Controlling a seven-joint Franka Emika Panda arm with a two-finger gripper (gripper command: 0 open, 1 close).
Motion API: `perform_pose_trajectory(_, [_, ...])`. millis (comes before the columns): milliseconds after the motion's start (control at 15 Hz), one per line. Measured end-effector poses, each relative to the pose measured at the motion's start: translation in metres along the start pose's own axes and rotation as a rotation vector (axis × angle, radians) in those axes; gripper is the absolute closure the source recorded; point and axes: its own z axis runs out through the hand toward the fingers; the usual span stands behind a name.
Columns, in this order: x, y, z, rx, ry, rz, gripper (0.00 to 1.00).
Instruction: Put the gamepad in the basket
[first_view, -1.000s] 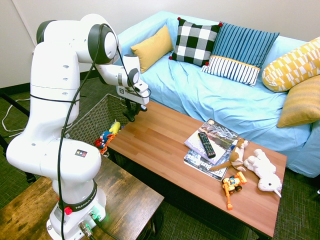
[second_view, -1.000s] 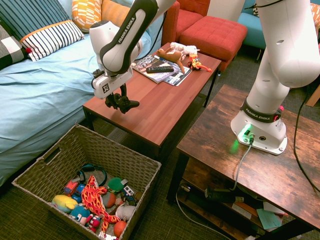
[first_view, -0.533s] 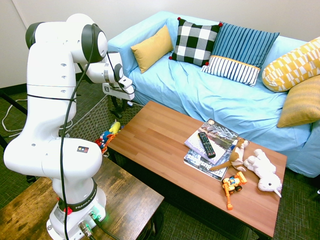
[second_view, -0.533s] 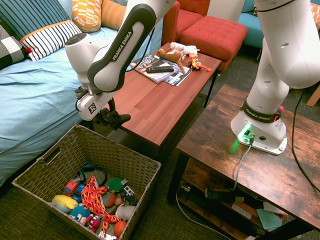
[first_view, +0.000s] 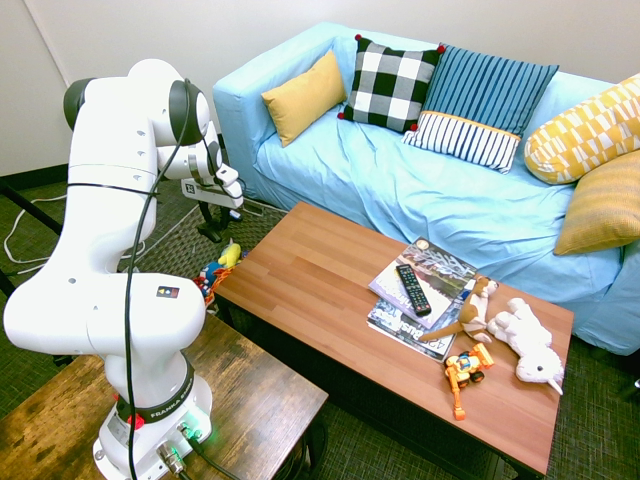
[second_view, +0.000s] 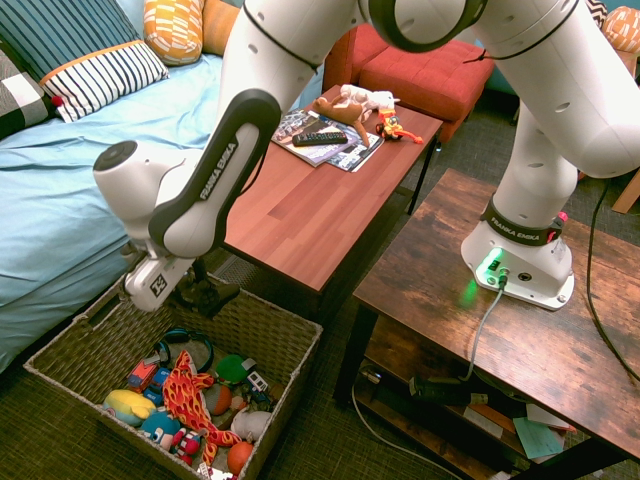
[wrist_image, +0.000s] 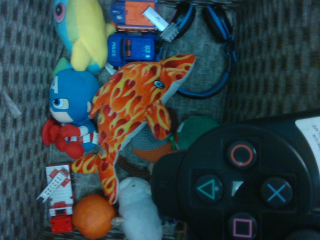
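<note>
End effector (second_view: 196, 285) clamped on gamepad (second_view: 209, 296), held above basket (second_view: 290, 342). Wooden worktop (first_view: 290, 262) beside blue-covered sofa (first_view: 390, 180); on it: magazines (first_view: 389, 310), remote (first_view: 413, 290), brown and white plushies, orange toy vehicle (first_view: 464, 371). Cushions on sofa, dark carpet, red seat (second_view: 430, 85) behind. First exterior view mostly hides basket behind arm; second shows its toys. Only wrist view makes out gamepad's button symbols, POLICE lettering on blue car (wrist_image: 134, 49), headphones' (wrist_image: 204, 94) blue trim up close.
</note>
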Motion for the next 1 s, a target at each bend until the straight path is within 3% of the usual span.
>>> perform_pose_trajectory(267, [-0.012, -0.032, 0.032, 0.027, -0.023, 0.012, 1.0])
perform_pose_trajectory(333, [-0.011, -0.037, 0.038, 0.032, -0.028, 0.018, 0.0])
perform_pose_trajectory(1000, [0.001, -0.05, 0.051, 0.019, -0.041, 0.022, 0.0])
